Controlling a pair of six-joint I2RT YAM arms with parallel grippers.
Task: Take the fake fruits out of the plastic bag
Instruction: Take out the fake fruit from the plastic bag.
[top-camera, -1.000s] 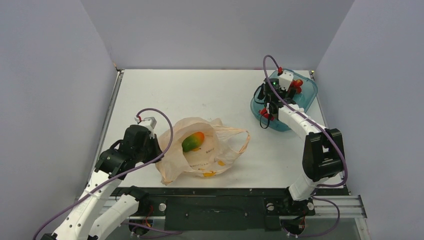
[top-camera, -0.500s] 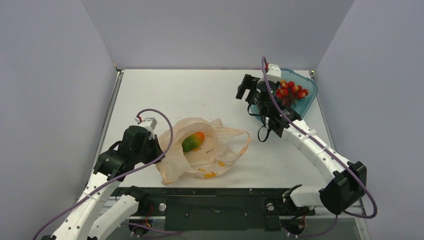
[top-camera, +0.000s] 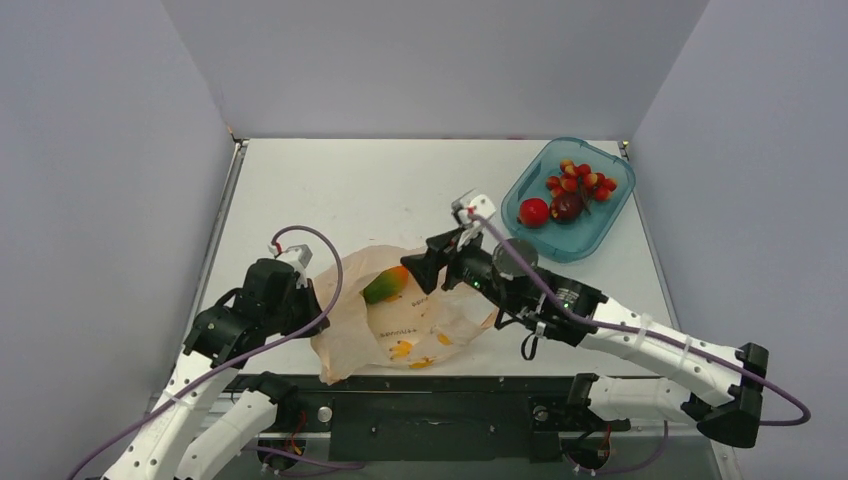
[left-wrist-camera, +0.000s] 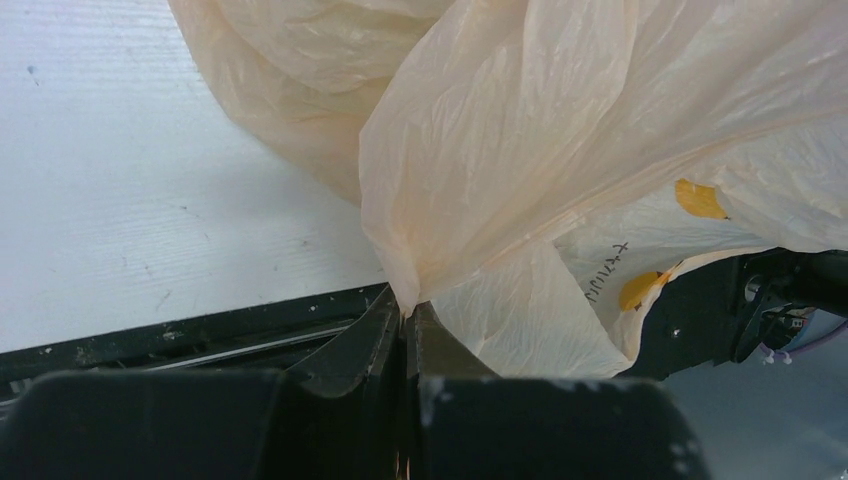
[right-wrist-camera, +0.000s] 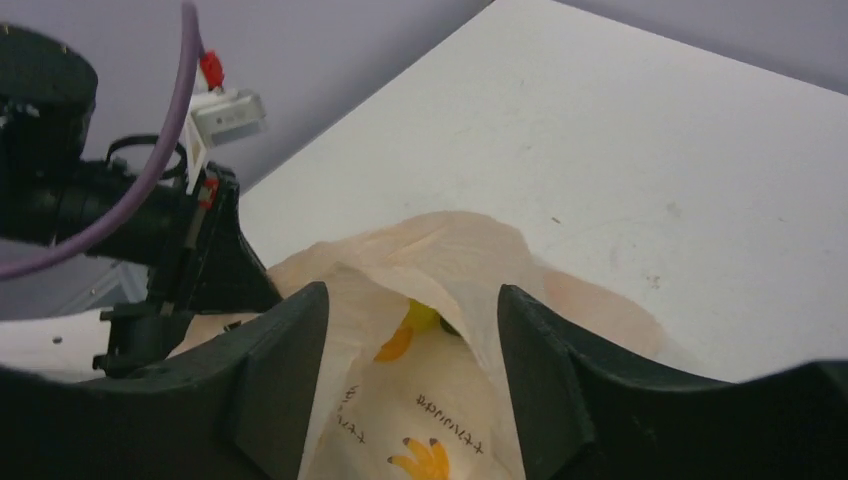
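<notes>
The plastic bag (top-camera: 400, 325) lies crumpled on the white table (top-camera: 350, 190) near its front edge, mouth gaping upward. The left gripper (left-wrist-camera: 405, 312) sits at the bag's left edge with its jaws pressed together on a gathered fold of the pale-orange film, which rises from the pinch in taut creases. The right gripper (right-wrist-camera: 410, 295) hangs over the bag's right side, just above the mouth. Its fingers (right-wrist-camera: 280, 370) stand apart with nothing clamped between them, and the wrist view looks past them down into the opening. Inside the bag, toward its far side, rests the orange-green mango shape (top-camera: 386, 284), showing through the mouth in the top view. In the right wrist view a small yellowish patch shows deep in the opening; that is the mango, not one of the bag's printed marks. Well away from the bag, beyond it and to its right, sits a teal tub (top-camera: 610, 215). It holds the red berry cluster (top-camera: 580, 178), the red round ball (top-camera: 533, 211) and the dark maroon fruit (top-camera: 568, 206), the ball and the maroon fruit side by side on the tub's bag-facing side.
</notes>
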